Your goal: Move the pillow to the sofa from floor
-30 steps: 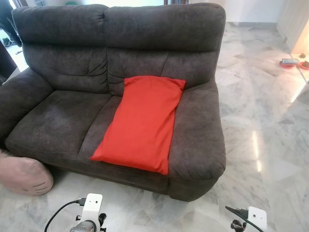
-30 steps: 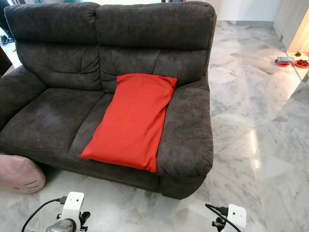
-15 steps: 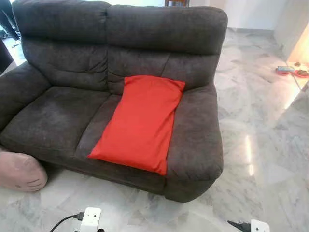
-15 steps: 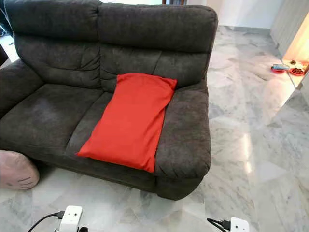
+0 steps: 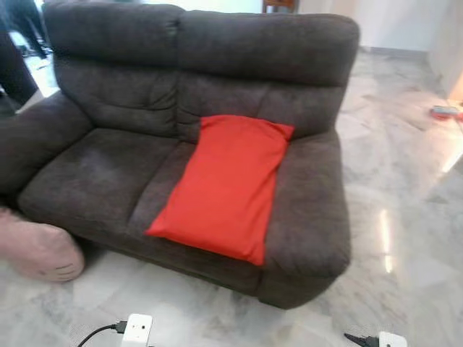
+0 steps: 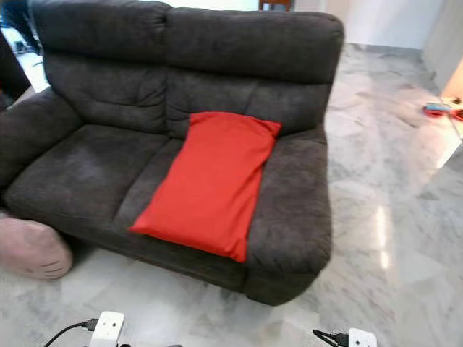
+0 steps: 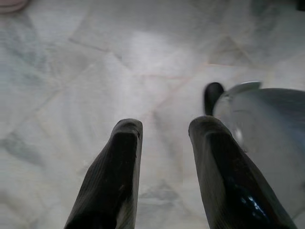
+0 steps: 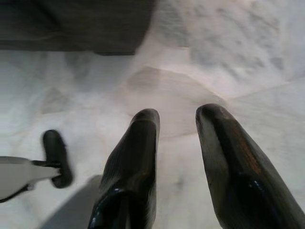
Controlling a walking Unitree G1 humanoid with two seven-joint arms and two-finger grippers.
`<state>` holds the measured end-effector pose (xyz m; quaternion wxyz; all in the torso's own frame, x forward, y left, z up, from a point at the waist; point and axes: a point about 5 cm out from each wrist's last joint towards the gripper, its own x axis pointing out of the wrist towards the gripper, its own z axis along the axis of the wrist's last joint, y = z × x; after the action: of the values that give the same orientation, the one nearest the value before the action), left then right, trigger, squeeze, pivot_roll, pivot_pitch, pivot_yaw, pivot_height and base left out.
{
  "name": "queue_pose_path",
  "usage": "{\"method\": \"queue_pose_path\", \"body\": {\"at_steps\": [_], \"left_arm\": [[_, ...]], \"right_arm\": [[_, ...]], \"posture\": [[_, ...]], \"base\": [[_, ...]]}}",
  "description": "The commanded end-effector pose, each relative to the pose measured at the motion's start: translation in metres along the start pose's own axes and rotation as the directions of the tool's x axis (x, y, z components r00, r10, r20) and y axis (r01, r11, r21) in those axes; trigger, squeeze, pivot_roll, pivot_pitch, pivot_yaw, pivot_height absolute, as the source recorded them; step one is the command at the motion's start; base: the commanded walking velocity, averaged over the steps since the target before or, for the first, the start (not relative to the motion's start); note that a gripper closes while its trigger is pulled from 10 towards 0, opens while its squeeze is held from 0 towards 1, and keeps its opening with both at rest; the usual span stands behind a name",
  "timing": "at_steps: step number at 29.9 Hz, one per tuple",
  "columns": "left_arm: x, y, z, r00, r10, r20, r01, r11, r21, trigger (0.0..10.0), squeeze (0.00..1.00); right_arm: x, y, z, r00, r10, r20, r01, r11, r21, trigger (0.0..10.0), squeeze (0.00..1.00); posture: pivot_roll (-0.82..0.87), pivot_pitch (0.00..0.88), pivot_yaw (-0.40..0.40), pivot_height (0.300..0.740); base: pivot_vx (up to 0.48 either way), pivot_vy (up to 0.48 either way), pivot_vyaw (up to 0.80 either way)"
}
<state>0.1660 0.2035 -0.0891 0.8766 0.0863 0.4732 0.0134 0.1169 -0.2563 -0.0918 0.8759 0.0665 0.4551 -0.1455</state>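
Observation:
A red pillow (image 5: 227, 183) lies lengthwise on the right seat of the dark grey sofa (image 5: 101, 159), one end against the backrest and the other hanging slightly over the seat's front edge. Both arms hang low in front of the sofa, over the marble floor. In the left wrist view my left gripper (image 7: 164, 131) is open with nothing between its fingers. In the right wrist view my right gripper (image 8: 178, 117) is also open and holds nothing, with the sofa's base (image 8: 76, 24) just beyond it.
A pink plush cushion (image 5: 36, 251) lies on the floor at the sofa's left front corner. Pale marble floor (image 5: 405, 195) stretches to the right of the sofa. Small red objects (image 6: 441, 110) sit on the floor far right.
The camera has shifted, so the sofa and pillow sit further right in the picture and look blurred. The pillow stays in place on the seat. The wrists have dropped lower in view.

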Motion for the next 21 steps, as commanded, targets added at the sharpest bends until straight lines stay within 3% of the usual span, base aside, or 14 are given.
{"method": "queue_pose_path", "body": {"at_steps": [1,21], "left_arm": [[0.0005,0.0036,0.0028,1.0,0.002,0.002,-0.002,1.0,0.015,10.0,0.0],[0.0013,0.0092,0.0077,1.0,0.005,0.01,-0.006,0.999,0.036,10.0,0.0]], "right_arm": [[0.0001,0.0003,0.0009,1.0,-0.009,0.012,0.008,1.0,0.018,10.0,0.0],[0.0019,0.0062,0.0034,1.0,0.004,0.013,-0.004,1.0,0.011,10.0,0.0]], "posture": [[0.03,0.0,0.023,0.74],[0.04,0.0,0.038,0.74]], "base": [[0.0,0.48,0.0],[0.0,0.48,0.0]]}}
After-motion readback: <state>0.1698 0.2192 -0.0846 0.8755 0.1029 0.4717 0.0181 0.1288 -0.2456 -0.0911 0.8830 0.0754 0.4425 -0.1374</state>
